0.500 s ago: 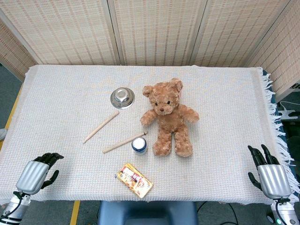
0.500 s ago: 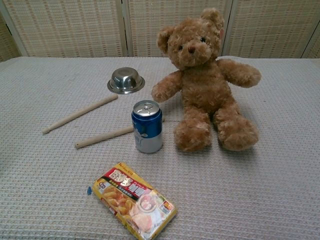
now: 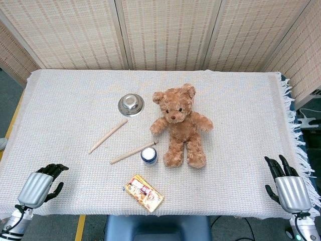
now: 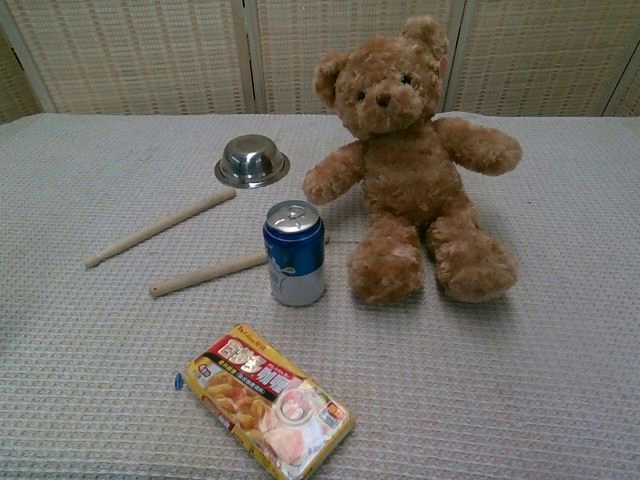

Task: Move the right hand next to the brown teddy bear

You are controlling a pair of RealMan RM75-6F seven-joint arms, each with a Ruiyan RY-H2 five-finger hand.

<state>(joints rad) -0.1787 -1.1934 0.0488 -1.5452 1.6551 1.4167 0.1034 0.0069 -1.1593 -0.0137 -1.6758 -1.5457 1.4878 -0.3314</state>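
Task not yet begun. The right hand (image 3: 290,188) hovers at the near right bench (image 3: 241,100) edge, fingers released, holding nothing, well apart from the brown teddy bear (image 3: 179,125) seated at centre. The approach remains.

Fuzzy plush teddy bear (image 4: 410,170), shiny metal bowl (image 4: 252,160), matt wooden sticks (image 4: 160,227), woven cloth tablecloth (image 4: 520,380).
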